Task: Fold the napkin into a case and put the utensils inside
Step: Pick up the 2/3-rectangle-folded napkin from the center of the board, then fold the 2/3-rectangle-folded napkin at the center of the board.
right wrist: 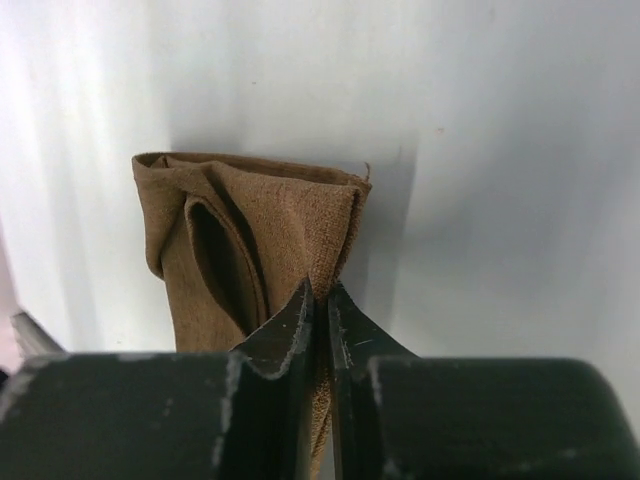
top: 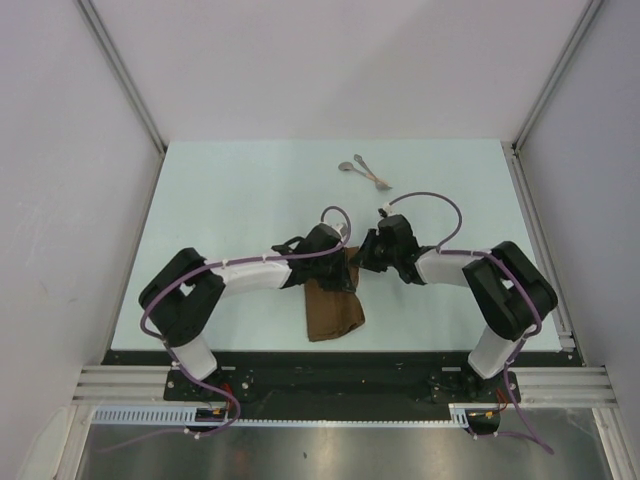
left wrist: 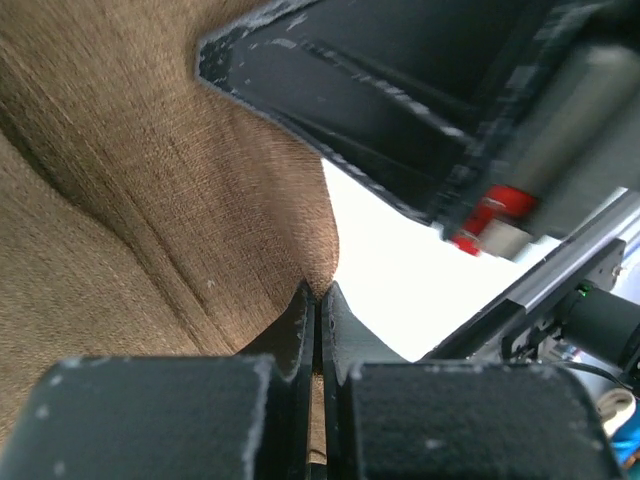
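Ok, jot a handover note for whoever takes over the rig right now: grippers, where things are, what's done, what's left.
Left gripper: shut on the napkin.
Right gripper: shut on a napkin edge.
Napkin: folded into a narrow strip, lying between the arms near the table's front.
Utensils: both on the far part of the table, apart from the napkin.
Done: most of the folding.
Left: finish the case, put the utensils inside.

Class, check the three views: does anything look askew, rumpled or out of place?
The folded napkin lies slanted, one layer bulging open near the end that the right pincer pinches, while the left pincer pinches the edge about midway along. The utensils lie apart from it.
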You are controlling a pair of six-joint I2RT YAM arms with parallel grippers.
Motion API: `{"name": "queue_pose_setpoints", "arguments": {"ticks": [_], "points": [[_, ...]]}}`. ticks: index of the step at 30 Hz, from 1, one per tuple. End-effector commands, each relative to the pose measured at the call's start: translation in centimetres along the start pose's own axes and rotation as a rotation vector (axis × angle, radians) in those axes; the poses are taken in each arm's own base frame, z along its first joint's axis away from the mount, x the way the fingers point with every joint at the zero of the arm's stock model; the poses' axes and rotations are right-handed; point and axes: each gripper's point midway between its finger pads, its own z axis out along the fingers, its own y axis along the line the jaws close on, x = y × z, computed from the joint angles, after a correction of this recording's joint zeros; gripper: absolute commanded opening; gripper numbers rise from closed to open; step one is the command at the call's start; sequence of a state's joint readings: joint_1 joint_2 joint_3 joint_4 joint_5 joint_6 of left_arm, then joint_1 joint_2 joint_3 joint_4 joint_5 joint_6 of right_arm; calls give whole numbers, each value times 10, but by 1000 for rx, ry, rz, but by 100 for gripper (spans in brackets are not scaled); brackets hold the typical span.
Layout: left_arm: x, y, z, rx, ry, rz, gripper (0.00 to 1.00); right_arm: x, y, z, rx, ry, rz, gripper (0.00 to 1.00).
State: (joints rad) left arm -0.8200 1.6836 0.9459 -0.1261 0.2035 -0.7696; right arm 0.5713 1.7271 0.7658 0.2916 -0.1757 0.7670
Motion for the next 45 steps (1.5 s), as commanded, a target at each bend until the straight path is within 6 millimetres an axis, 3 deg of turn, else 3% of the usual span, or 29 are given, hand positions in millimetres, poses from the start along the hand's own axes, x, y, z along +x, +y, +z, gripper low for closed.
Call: {"name": "queue_pose_setpoints", "arguments": {"ticks": [1,7,8,17,24,34,42,45], "points": [[-6,-46,9,148,7,22,0,-21,-14,-23,118,-35,-99,9],[5,-44,17,148,28,29,0,-29,-7,-40,141,-49,-164,9],[1,-48,17,168,7,34,0,-22,-8,-42,157,-19,-163,9],[10,-47,-3,249,-34,86,0,-20,21,-31,165,6,-120,7],[17,-27,-15,265,-61,55,0,-10,47,-19,146,31,-77,6],[11,2,-40,247,-123,25,0,-1,59,0,159,62,-64,6],[27,31,-37,179,-94,5,0,8,66,17,166,96,-85,7],[31,41,-36,156,-87,-4,0,11,70,20,159,107,-129,13]]}}
